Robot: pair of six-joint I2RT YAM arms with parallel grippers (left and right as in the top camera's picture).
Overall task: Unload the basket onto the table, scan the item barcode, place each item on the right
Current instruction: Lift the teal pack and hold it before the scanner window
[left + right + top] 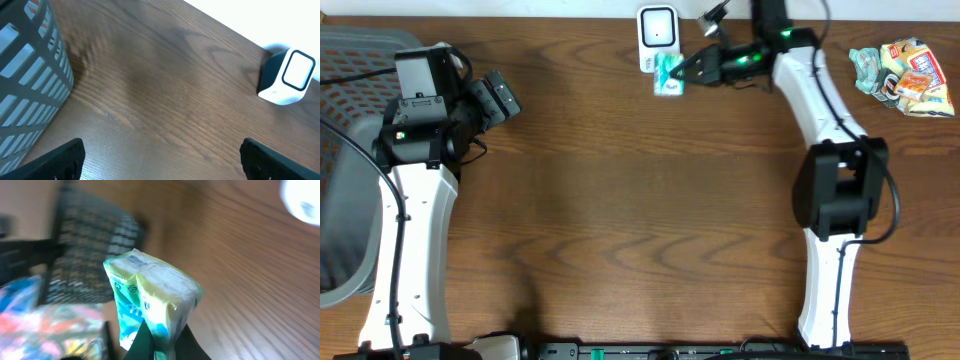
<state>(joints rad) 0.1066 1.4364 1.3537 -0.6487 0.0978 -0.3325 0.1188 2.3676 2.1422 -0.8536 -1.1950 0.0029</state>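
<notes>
Fingers (143,341) of right gripper (690,68) pinch teal-white soft packet (668,76) just beside white box scanner (658,32), scan unconfirmed; left gripper (503,98) gapes wide, empty.

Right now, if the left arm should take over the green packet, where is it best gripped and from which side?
Probably the free end of the green packet, sticking out past the right gripper, which is shut on the other end. Come from the robot's left with the open left gripper, jaws across the narrow thickness: that end is unobstructed.
</notes>
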